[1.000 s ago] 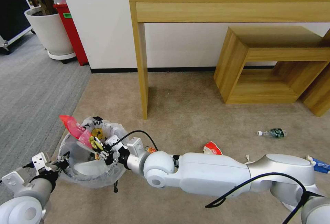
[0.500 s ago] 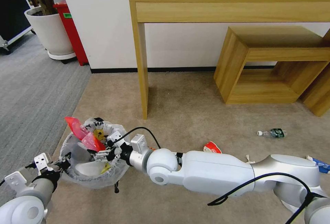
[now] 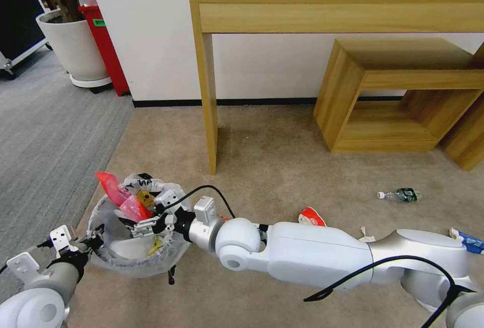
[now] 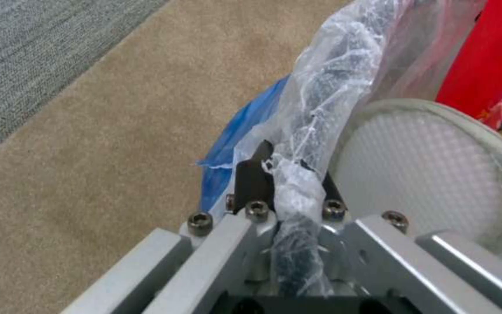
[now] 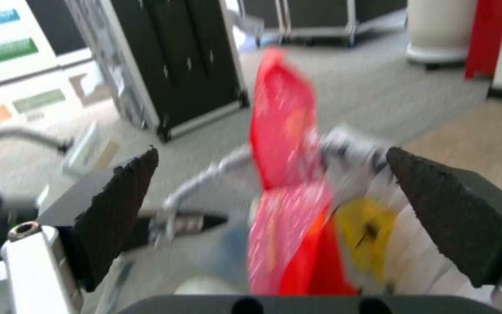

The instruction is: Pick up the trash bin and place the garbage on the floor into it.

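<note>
One floor [image 3: 282,167]: beige carpet across the middle and lower frame of the head view, carrying all items below.

One trash bin [image 3: 132,262]: round, lined with a crinkly translucent bag, lower left of the head view. Inside it, one white slipper [image 4: 419,170] and one red plastic bag [image 3: 117,193], the bag sticking up above the rim.

One right claw [image 3: 147,225]: over the bin's mouth at lower left, pads spread wide apart with nothing between them; the red bag stands just beyond.

One left claw [image 4: 289,183]: at the bin's near-left rim, pinched tight on the rim and its bag liner.

Litter on the carpet, five pieces counted: one orange piece just right of the bin, partly behind the right arm; one red-and-white wrapper [image 3: 311,216] at lower centre; one blue-white carton [image 3: 469,241] at the right edge; one green-labelled bottle [image 3: 401,195] at centre right; one small paper scrap [image 3: 366,235] between wrapper and carton.
</note>
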`<state>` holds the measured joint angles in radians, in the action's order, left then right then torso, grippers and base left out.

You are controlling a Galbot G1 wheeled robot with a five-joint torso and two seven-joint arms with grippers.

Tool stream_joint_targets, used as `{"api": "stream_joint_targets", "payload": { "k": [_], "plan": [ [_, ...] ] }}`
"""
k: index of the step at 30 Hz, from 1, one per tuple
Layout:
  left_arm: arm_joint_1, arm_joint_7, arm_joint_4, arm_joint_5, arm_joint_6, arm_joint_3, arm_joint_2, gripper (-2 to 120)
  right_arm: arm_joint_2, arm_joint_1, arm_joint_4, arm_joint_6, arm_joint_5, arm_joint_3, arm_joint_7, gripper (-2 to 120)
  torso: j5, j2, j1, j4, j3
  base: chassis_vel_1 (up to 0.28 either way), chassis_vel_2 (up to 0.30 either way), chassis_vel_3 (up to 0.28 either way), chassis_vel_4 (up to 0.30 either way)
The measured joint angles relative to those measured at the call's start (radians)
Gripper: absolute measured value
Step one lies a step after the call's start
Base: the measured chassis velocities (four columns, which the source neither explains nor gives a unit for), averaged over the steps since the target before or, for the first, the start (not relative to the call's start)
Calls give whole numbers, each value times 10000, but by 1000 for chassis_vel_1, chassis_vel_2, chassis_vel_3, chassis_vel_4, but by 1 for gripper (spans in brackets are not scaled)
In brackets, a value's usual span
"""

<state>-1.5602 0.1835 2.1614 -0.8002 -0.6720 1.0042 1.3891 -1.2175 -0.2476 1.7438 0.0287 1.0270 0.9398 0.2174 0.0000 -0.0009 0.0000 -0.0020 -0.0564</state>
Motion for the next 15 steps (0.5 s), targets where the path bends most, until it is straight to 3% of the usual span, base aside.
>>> {"api": "stream_joint_targets", "payload": {
  "k": [9, 15],
  "plan": [
    [-11, -2, -21, 16, 4, 50, -54, 1, 669, -889, 365, 848, -777, -1926, -607, 100, 1, 0, 0, 0, 0, 0, 0, 0, 0],
    [-13, 21, -37, 11, 4, 111, -148, 1, 1722, -1896, 842, 807, -819, -4257, -558, 100, 3, 0, 0, -1, 0, 0, 0, 0, 0]
  ]
}}
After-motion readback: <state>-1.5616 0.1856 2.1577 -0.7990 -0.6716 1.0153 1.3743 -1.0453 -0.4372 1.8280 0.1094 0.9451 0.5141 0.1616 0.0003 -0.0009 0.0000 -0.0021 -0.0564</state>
